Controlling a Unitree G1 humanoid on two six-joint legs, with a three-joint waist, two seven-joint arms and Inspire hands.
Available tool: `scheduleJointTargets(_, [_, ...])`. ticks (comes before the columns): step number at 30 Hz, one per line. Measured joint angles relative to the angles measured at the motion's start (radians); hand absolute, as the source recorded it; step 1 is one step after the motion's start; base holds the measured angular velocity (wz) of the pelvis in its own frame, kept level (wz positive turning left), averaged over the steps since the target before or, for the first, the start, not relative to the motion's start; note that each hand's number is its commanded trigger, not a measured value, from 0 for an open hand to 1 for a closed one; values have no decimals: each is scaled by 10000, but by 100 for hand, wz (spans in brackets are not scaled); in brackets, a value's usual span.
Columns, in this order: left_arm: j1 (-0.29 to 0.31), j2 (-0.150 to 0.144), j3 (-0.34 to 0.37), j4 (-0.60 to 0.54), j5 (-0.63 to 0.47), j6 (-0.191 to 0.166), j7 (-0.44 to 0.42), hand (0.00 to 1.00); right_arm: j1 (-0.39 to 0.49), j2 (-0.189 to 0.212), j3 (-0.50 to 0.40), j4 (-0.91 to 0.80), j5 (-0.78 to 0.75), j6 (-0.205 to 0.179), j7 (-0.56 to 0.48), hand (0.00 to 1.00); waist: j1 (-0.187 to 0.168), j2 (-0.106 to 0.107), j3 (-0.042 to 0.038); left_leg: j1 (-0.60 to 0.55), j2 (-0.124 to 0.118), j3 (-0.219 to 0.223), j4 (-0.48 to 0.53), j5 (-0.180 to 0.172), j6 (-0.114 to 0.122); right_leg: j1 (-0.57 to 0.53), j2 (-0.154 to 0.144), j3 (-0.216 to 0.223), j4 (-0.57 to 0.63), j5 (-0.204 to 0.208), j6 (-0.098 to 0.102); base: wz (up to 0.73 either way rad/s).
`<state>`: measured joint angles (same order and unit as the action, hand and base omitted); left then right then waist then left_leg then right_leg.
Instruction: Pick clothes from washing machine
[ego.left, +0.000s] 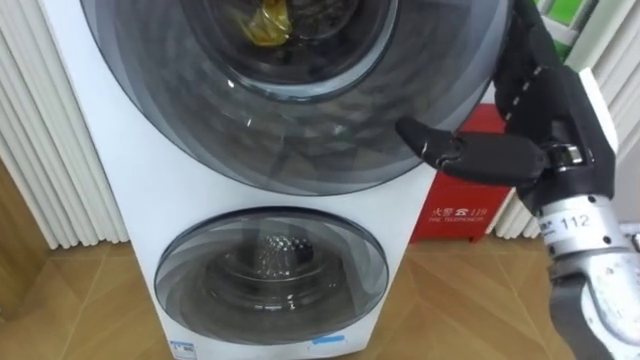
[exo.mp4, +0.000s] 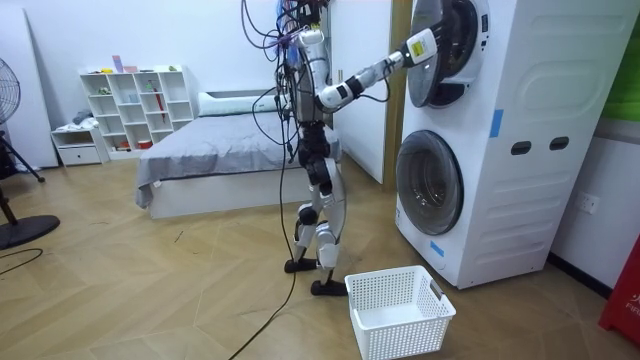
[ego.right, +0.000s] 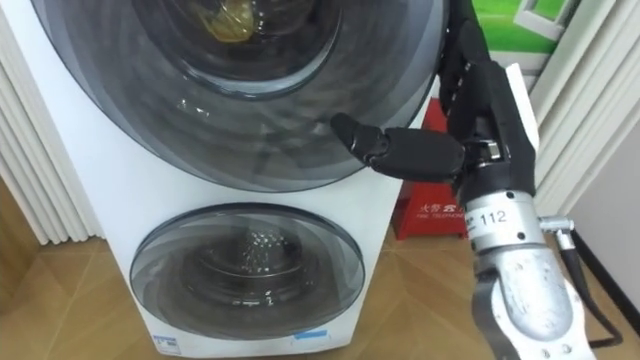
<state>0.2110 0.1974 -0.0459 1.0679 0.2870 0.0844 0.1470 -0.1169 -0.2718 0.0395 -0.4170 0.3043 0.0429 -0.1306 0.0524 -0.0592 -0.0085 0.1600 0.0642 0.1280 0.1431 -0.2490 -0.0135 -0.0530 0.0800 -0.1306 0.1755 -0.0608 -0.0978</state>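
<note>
A home bedroom: a bed (exo.mp4: 215, 152), a white shelf unit (exo.mp4: 140, 100) and stacked washing machines (exo.mp4: 540, 205).

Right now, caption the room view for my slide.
Robot before stacked washers, right hand at the upper door, basket by its feet.

The white washing machine (ego.left: 130, 190) stood on the wooden floor, with two round dark-glass doors stacked one above the other. Crumpled yellow clothes (ego.left: 270, 20) lay in its top drum, seen through the upper door (ego.left: 300, 130).
</note>
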Motion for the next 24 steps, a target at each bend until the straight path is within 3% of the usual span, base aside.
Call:
scheduleJointTargets(9, [-124,124,-43,4,46,-291,73,0,31,163,243,-386,33,-2,1118,0,-253,104,-33,-103,137,314,133,-73,-121,-214,175,292,126,56,-162,-12])
scheduleJointTargets(14, [-278,266,-366,131,49,-503,12,0,60,559,277,-388,158,-3,1477,0,-259,143,-38,-102,160,326,192,-40,-169,-215,209,351,115,88,-222,-4])
scheduleJointTargets(17, [-249,265,-372,135,95,-516,-35,0,137,780,305,-389,211,-53,1678,0,-252,136,-40,-104,166,328,194,-36,-175,-229,240,417,115,62,-191,-7])
scheduleJointTargets(24, [-215,361,-573,122,94,-516,-54,0,236,782,647,-388,214,-194,1774,0,-243,131,-44,-113,174,324,238,16,-262,-231,258,454,122,83,-199,-2])
